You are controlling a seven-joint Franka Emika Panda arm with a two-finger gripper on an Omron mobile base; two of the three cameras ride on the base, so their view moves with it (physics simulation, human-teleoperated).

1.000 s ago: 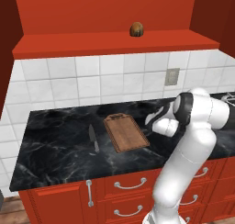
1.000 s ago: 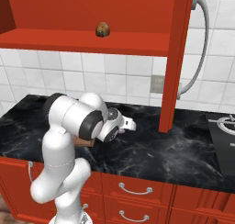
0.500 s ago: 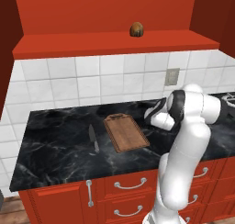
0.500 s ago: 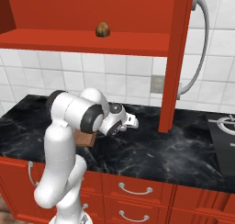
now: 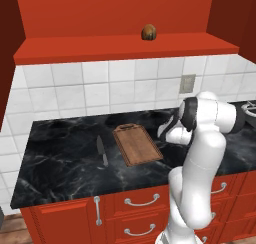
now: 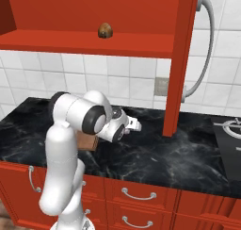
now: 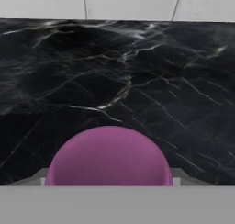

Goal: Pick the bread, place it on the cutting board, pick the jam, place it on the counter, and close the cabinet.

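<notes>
Hand view: purple dome of the jam [image 7: 109, 156] sits right at bottom centre, close up against the lens, black veined counter [image 7: 137, 81] beyond it, white tiles [image 7: 128, 2] along the top.
Fingers: tips hidden behind the jar; prob. clamped on it, but cannot tell for sure from any view.
Gripper: seen in right base view at [image 6: 134, 126], low over the counter [image 6: 188, 153], pointing toward the red cabinet door [image 6: 181, 59]; in left base view hidden behind the wrist.
Change vs 0.5 s ago: arm swung further over in both base views, elbow more upright; wrist now nearer the board's right edge in left base view. Scene otherwise same, base not moved.
Change vs 1.0 s ago: wrist shifted from far right of the slab toward centre.
Bread: bread [image 5: 148, 32] on the cabinet shelf, same spot as before; also at [image 6: 105, 30].
Cutting board: cutting board [image 5: 137, 144] flat on the counter [image 5: 60, 173], handle tab toward the wall, nothing on it; in right base view mostly behind the arm, brown corner at [image 6: 87, 140].
Knife: grey knife [image 5: 101, 150] just left of the board, apart from it, unmoved.
Cabinet: cabinet [image 5: 125, 48] open, door [image 6: 181, 59] edge-on, silver bar handle [image 6: 207, 45] on its far side.
Other: wall outlet [image 5: 187, 83]; hob [image 6: 230, 127] at right edge; red drawers [image 5: 140, 203] below the slab.
</notes>
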